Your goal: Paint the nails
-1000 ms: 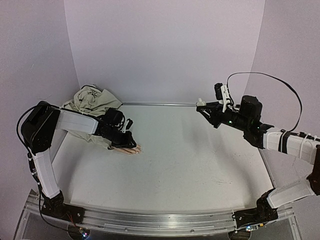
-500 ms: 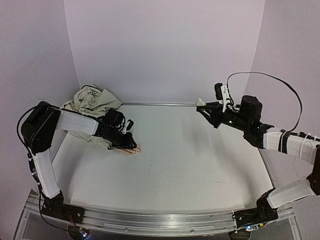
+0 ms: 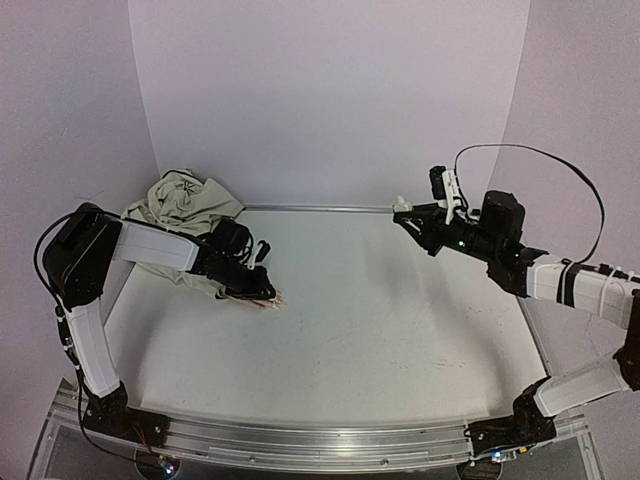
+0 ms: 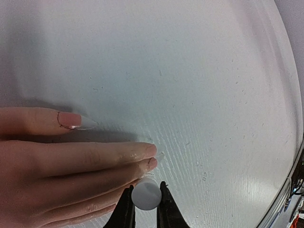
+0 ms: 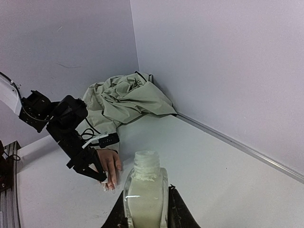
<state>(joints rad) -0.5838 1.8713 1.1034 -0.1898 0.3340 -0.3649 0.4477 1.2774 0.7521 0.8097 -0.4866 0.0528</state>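
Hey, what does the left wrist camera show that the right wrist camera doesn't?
Only the left wrist view shows the individual nails, long and pointed, and a round white cap gripped end-on. Only the right wrist view shows the open bottle held in the right pincer, the beige sleeve and the walls. Both show the mannequin hand on the white table with the left pincer at its fingertips.

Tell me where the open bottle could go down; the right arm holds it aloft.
The table is bare across its middle and right, from the fake hand's fingertips to the right rail. The far left corner is crowded: sleeve, hand, left gripper pinching a white cap. The right gripper holds the bottle above the far edge.
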